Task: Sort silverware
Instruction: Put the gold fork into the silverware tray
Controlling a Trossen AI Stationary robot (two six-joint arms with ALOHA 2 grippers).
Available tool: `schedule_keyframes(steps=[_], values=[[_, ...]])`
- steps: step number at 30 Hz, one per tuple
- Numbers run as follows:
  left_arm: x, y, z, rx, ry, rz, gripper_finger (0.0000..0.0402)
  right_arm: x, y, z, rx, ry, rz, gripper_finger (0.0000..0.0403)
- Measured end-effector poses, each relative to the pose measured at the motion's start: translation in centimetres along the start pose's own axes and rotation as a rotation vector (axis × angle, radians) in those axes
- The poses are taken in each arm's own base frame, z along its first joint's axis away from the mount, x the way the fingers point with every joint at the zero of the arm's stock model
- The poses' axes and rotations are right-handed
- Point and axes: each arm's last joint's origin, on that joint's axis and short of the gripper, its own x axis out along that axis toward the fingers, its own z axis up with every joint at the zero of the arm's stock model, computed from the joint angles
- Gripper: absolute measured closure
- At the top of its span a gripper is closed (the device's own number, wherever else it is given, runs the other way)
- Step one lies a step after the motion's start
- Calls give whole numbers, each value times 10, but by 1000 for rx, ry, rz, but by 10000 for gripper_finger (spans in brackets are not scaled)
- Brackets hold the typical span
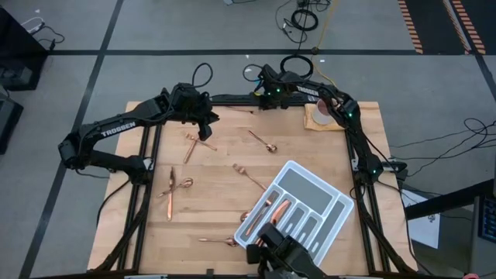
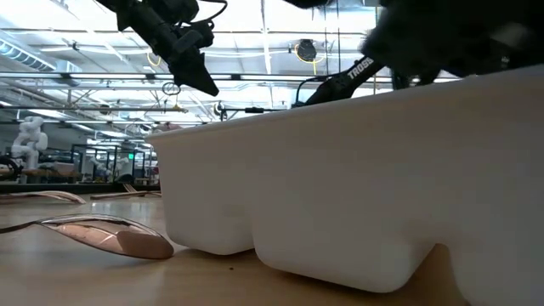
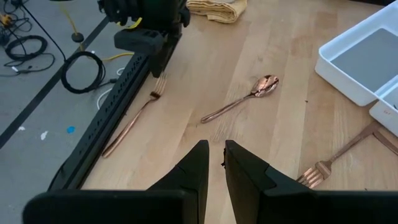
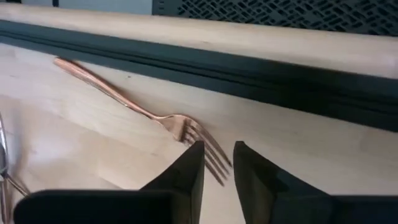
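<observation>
Wooden table (image 1: 341,155), one: work surface.

White divided tray (image 1: 339,203), one: set at the near right as the sorting destination. At least two copper pieces (image 1: 273,209) lie in its long compartments.

Left gripper (image 3: 216,155), one: raised over the far left of the table. Its fingers stand a narrow gap apart and are empty, probably waiting.

Right gripper (image 4: 217,155), one: low at the far edge over a fork (image 4: 124,102). Grip cannot be told, though it looks like a pick-up.

Loose silverware (image 1: 263,141): roughly eight pieces scattered on the table, unsorted. The exact split by type is unclear.
</observation>
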Motion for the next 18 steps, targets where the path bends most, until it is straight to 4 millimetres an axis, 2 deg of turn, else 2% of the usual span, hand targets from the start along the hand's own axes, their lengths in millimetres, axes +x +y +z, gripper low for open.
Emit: schedule_keyframes(steps=[8,18], values=[[7,1,-2,-6,25,-5,343,0,2,1,0,-11,16,307],[26,3,-7,-20,84,-21,343,1,4,-2,11,-15,4,248]])
